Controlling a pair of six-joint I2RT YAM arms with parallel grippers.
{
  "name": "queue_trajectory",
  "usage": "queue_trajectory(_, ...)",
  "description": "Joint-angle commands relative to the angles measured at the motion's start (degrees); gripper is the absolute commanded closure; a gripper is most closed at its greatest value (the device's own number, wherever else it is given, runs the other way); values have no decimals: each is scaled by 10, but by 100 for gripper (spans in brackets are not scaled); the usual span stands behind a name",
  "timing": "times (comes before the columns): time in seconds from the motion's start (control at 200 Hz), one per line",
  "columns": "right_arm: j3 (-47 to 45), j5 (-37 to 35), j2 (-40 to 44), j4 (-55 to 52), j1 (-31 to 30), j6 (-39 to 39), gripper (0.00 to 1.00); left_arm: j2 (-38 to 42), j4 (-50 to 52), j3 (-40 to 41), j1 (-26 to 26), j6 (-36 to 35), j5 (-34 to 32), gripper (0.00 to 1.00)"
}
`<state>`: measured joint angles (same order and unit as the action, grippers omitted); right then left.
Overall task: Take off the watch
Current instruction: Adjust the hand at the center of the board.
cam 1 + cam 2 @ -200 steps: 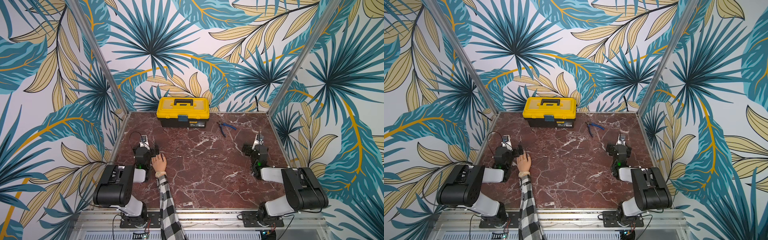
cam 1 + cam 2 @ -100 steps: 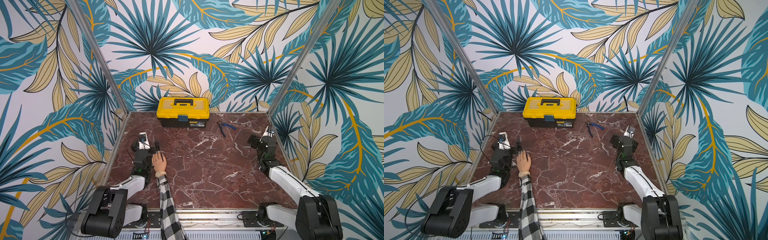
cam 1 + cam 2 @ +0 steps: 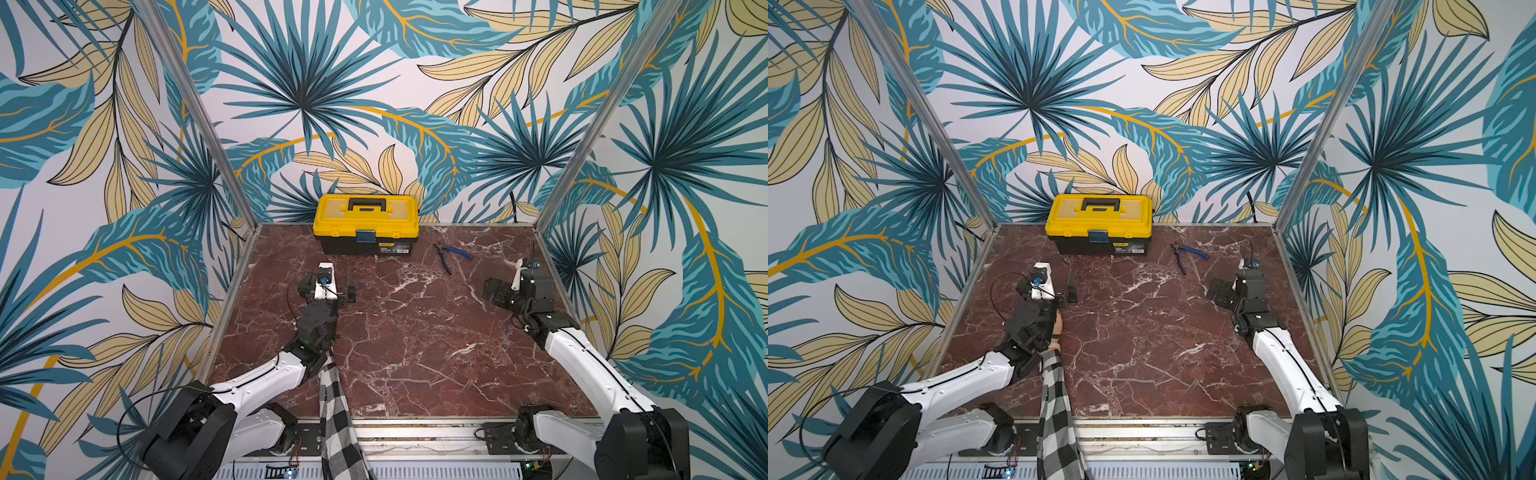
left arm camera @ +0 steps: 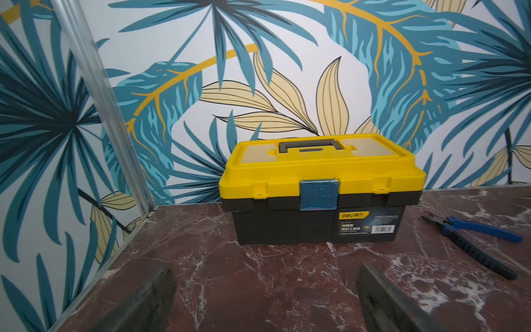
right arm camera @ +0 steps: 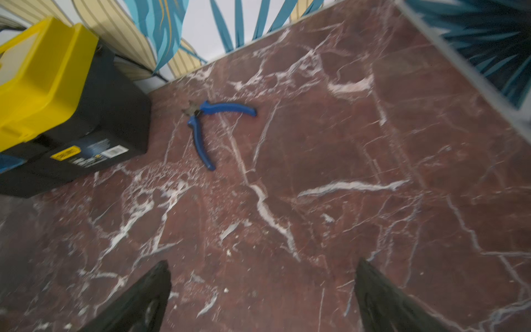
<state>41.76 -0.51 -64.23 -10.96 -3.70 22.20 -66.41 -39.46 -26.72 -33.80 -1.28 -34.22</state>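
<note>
A mannequin hand [image 3: 1059,326] in a black-and-white checked sleeve [image 3: 336,407] lies at the front left of the marble table [image 3: 415,332]. My left arm reaches over it and covers most of it. A pale sliver [image 3: 1054,345] between hand and sleeve looks like the watch; the rest of it is hidden. My left gripper [image 3: 328,287] [image 3: 1047,289] [image 4: 264,268] hovers open beyond the fingertips, facing the toolbox. My right gripper [image 3: 513,286] [image 3: 1233,291] [image 5: 263,261] hangs open over the right side, nothing between its fingers.
A yellow and black toolbox [image 3: 365,224] [image 4: 319,184] stands shut at the back centre. Blue-handled pliers [image 3: 451,255] [image 5: 207,126] lie to its right. Walls with metal corner posts close in the back and sides.
Both arms have unfolded from their rest poses and stretched forward. The left arm now lies over the mannequin hand. Both grippers stayed open.
</note>
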Motion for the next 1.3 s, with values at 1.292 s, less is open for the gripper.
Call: queue_trajectory(1.292, -14, 24, -19, -40, -160, 111, 0, 91, 867, -64, -64, 692, 149, 1)
